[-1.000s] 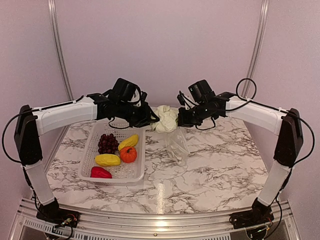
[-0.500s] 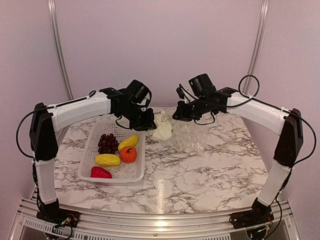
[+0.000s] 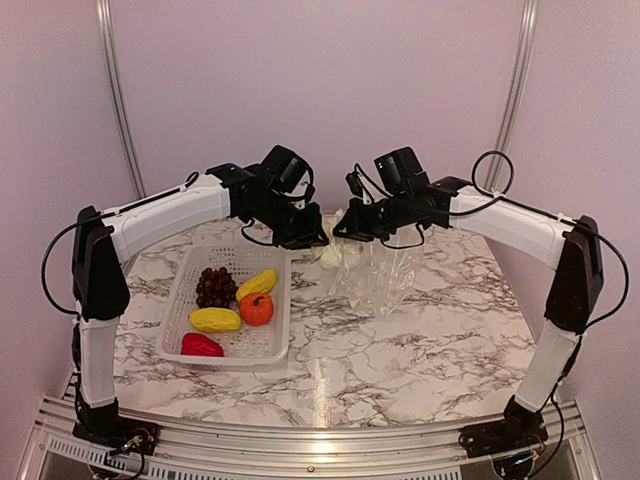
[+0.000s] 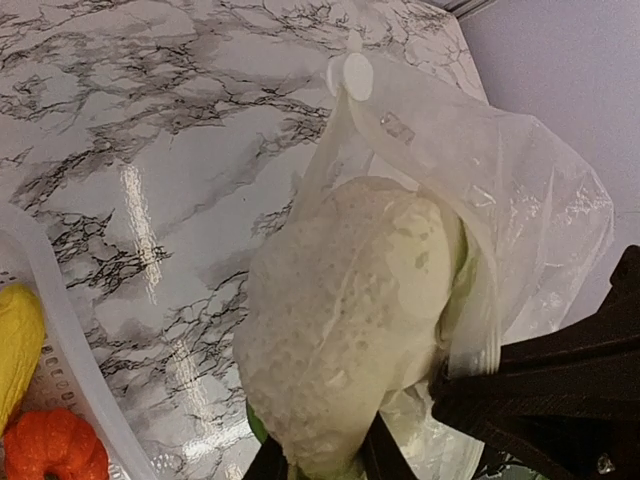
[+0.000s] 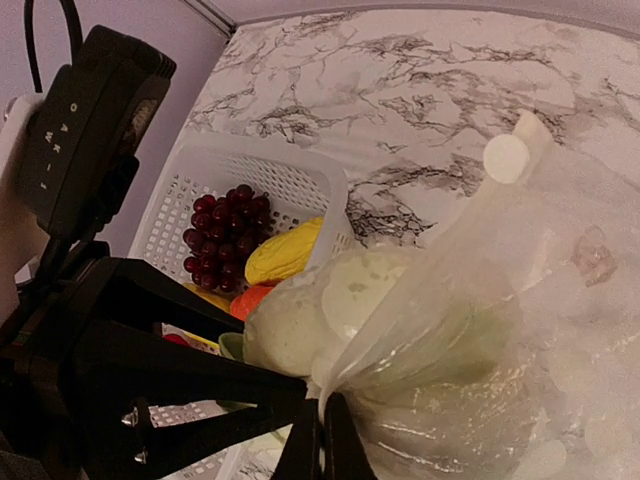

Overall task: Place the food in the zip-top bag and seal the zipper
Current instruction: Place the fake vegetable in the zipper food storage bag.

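Observation:
My left gripper (image 3: 313,240) is shut on the pale white-green vegetable (image 4: 350,320) and holds it partly inside the mouth of the zip-top bag (image 3: 375,272). My right gripper (image 3: 345,232) is shut on the bag's mouth edge, the zipper strip (image 4: 400,150), and holds the bag up over the table. In the right wrist view the vegetable (image 5: 320,310) sits half under the clear bag film (image 5: 500,330). The grapes (image 3: 214,286), two yellow pieces (image 3: 256,283) (image 3: 216,320), the orange fruit (image 3: 256,308) and the red pepper (image 3: 201,345) lie in the basket.
The white perforated basket (image 3: 281,340) stands on the marble table's left side, just left of the bag. The white zipper slider (image 4: 350,72) sits at the far end of the bag's mouth. A purple wall stands close behind.
The right gripper has risen and both grippers have come together. The bag, hanging limp a second ago, is now lifted and spread, and the vegetable has gone from beside it into its mouth.

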Controlling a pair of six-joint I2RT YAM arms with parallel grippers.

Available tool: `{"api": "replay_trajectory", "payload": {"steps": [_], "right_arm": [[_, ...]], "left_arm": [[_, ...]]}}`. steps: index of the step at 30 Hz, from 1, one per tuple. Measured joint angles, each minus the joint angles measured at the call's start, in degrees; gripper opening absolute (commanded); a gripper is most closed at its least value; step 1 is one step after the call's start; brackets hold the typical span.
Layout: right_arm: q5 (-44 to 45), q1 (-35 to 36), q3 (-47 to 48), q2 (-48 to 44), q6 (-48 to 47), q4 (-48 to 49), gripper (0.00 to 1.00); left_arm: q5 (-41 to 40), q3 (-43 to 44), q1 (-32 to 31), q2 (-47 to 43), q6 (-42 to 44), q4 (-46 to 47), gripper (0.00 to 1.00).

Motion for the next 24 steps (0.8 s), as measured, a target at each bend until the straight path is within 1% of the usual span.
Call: {"api": "replay_trajectory", "payload": {"steps": [4, 5, 6, 8, 11, 14, 16, 18, 20, 22, 24], "right_arm": [[-1.1, -0.1, -0.3, -0.4, 0.0, 1.5, 0.00], [-1.6, -0.2, -0.7, -0.7, 0.0, 1.9, 0.00], [-2.1, -0.4, -1.2, -1.1, 0.1, 2.3, 0.00], [-3.7, -0.8, -2.1, -2.0, 0.6, 3.6, 0.00], [-5.6, -1.3, -4.0, -3.9, 0.9, 5.0, 0.00], [-6.7, -2.0, -5.8, -5.9, 1.1, 6.3, 0.00], [-7.1, -2.6, -7.5, -7.4, 1.2, 7.3, 0.00], [-7.2, -3.5, -8.9, -8.6, 1.5, 8.1, 0.00], [-6.9, -4.2, -9.5, -9.0, 1.7, 8.8, 0.00], [-6.6, -4.5, -10.2, -8.9, 2.0, 9.1, 0.00], [-6.1, -4.5, -11.3, -8.9, 2.2, 9.3, 0.00]], "left_arm": [[2.9, -0.8, 0.1, 0.1, -0.3, 3.1, 0.00], [3.1, -0.8, 0.1, 0.1, -0.6, 3.5, 0.04], [3.4, -0.8, 0.1, 0.2, -1.0, 4.2, 0.15], [4.3, -0.8, 0.1, 0.8, -1.7, 6.4, 0.33], [5.5, -0.5, 0.2, 2.4, -2.3, 9.1, 0.51], [6.0, -0.5, 0.3, 3.1, -1.2, 10.4, 0.70], [6.0, -0.6, 0.4, 2.7, -0.4, 11.0, 0.78], [5.3, -1.4, 0.4, 1.4, 0.6, 11.9, 0.82], [4.7, -4.0, 0.6, -1.7, 1.1, 12.9, 0.82], [3.8, -7.0, 0.7, -5.7, 1.0, 14.3, 0.80], [2.3, -8.8, 0.7, -9.6, 0.2, 15.5, 0.73]]}}
